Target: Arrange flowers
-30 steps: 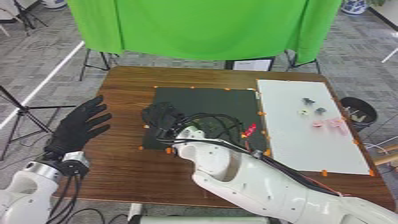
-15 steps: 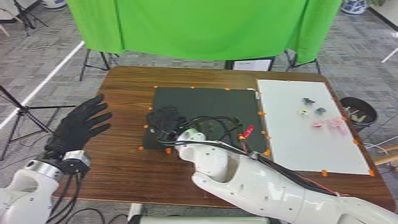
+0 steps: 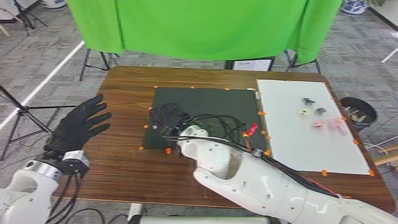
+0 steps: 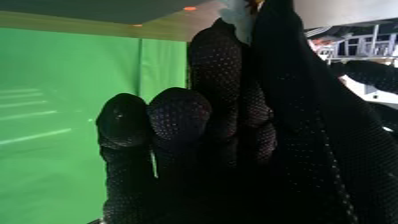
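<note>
"Over the black mat (image 3: 218, 96), what do we log?"

"Right robot hand (image 3: 167, 116), thumb and finger pinching a pale piece (image 4: 238, 16). Left of the mat: left robot hand (image 3: 78, 126), fingers straight. Right of the mat we note pink flowers (image 3: 338, 127)."

Lab: green backdrop (image 3: 195, 32), floor tripod (image 3: 26, 108)

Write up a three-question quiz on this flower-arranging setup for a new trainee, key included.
1. Multiple choice: what is the right hand over?
a) the wastebasket
b) the dark mat
c) the green cloth
2. True or false: the left hand is open, its fingers straight.
3. Fill in: the pink pieces lie on the ____ sheet.

Key: 1 b; 2 true; 3 white
</note>
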Tool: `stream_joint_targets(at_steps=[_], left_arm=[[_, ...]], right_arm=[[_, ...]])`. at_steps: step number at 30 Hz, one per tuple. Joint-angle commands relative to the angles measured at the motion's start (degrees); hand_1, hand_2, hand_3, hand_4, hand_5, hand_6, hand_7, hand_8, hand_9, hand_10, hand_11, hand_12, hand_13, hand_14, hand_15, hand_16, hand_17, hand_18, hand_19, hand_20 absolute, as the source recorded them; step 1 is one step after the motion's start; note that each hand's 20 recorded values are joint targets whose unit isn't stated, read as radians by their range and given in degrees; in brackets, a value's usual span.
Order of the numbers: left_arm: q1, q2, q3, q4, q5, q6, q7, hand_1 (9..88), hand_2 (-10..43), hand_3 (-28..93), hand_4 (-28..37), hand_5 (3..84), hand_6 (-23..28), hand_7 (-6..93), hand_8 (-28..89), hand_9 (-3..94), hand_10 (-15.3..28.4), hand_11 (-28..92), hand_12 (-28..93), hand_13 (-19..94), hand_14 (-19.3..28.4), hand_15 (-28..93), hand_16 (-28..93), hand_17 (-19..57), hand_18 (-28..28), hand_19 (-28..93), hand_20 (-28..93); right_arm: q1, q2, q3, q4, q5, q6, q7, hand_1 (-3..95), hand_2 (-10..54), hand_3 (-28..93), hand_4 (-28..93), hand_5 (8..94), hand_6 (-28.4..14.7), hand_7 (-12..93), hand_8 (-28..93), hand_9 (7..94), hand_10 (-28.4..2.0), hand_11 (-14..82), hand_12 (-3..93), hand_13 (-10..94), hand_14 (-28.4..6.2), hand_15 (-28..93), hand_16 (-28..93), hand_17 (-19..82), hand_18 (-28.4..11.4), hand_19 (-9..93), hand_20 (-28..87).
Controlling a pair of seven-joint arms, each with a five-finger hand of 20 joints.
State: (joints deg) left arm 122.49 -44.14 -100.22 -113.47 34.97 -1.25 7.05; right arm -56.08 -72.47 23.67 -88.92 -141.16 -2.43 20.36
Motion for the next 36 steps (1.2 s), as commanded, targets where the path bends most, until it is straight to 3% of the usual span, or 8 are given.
stream_joint_targets(at_steps=[1,6,14,20,23,31,33,36], left_arm=[[0.81,-0.4,-0.38,-0.07,-0.09,-0.02,-0.29,24.3,-5.0,70,-28.3,21.5,3.7,19.2,-11,15.7,10.1,18,20,12,13.6,29,1,-12.1,20.2,39,10],[0.81,-0.17,-0.27,0.01,-0.2,-0.02,-0.3,24.3,-5.0,70,-28.3,21.4,3.7,19.3,-11,15.7,10.2,18,20,12,13.5,29,1,-12.1,20.2,39,10],[0.83,-0.18,-0.09,0.03,-0.14,-0.17,-0.48,24.3,-5.1,70,-28.3,21.4,3.7,19.2,-11,15.7,10.1,18,19,12,13.5,29,1,-12.1,20.3,39,10],[0.89,0.1,-0.04,0.05,-0.36,-0.04,-0.43,24.2,-5.1,70,-28.3,21.5,3.7,19.2,-11,15.7,10.2,18,19,12,13.5,29,2,-12.1,20.3,39,10],[0.65,-0.65,-0.21,0.04,0.17,-0.34,-0.9,24.2,-5.1,70,-28.3,21.5,3.7,19.3,-11,15.7,10.1,18,19,12,13.6,29,2,-12.1,20.3,39,10],[1.24,-0.66,-0.65,-0.13,0.06,0.09,-0.51,24.3,-4.9,70,-28.3,21.5,3.7,19.1,-11,15.7,10.1,18,20,12,13.5,29,1,-12.1,20.3,39,10],[1.47,-0.68,-0.84,-0.26,-0.17,0.51,-0.51,24.4,-4.9,70,-28.3,21.5,3.7,19.1,-11,15.7,10.1,18,19,12,13.5,29,2,-12.1,20.2,39,10],[2.06,-1.0,-1.31,-0.54,-0.02,0.7,-0.46,24.4,-4.9,70,-28.3,21.5,3.7,19.2,-11,15.7,10.1,18,19,12,13.6,29,2,-12.1,20.3,39,10]], right_arm=[[-1.17,0.27,1.29,-1.98,1.08,-1.91,-1.69,66.2,-7.1,-28,-16,68.6,3.4,43,-15,74.6,-7.9,46.5,34.2,66,-4.8,81,36,32,-13.4,90,59],[-1.56,0.31,1.67,-2.52,1.23,-3.64,-2.06,64.0,-7.0,-28,-22,67.9,3.2,42,-14,74.2,-8.2,46.1,34.4,66,-5.3,81,36,32,-13.9,89,59],[-1.83,0.27,2.58,-2.94,2.05,-5.14,-2.2,57.1,-9.2,-28,-11,65.9,2.5,43,-16,72.9,-8.8,46.0,32.9,67,-6.5,80,34,33,-17.0,91,56],[-2.29,0.17,3.11,-3.25,1.58,-6.31,-2.36,50.9,-9.5,-28,0,59.8,0.6,42,-17,66.8,-10.3,46.3,31.5,67,-7.5,80,33,34,-19.9,92,54],[-2.16,0.19,3.11,-3.08,1.48,-6.65,-2.12,50.5,-9.5,-28,0,58.0,0.1,42,-17,65.3,-10.8,46.6,31.4,67,-7.5,80,32,34,-19.9,92,53],[-2.01,0.29,4.91,-3.83,1.14,-9.1,-2.5,49.4,-9.5,-27,1,54.5,-0.7,41,-17,61.9,-11.4,46.5,30.7,66,-7.6,80,32,34,-20.1,92,53],[-2.1,-0.05,6.27,-4.75,2.82,-12.84,-0.88,46.0,-9.5,-20,-1,51.0,-2.2,40,-16,58.4,-11.7,47.1,31.4,66,-7.8,81,32,34,-20.5,92,53],[-1.88,0.77,6.94,-5.37,2.6,-12.3,-2.06,41.5,-9.5,0,-10,47.0,-4.1,38,-15,53.5,-13.0,51.1,35.3,66,-8.1,80,33,34,-21.0,92,53]])
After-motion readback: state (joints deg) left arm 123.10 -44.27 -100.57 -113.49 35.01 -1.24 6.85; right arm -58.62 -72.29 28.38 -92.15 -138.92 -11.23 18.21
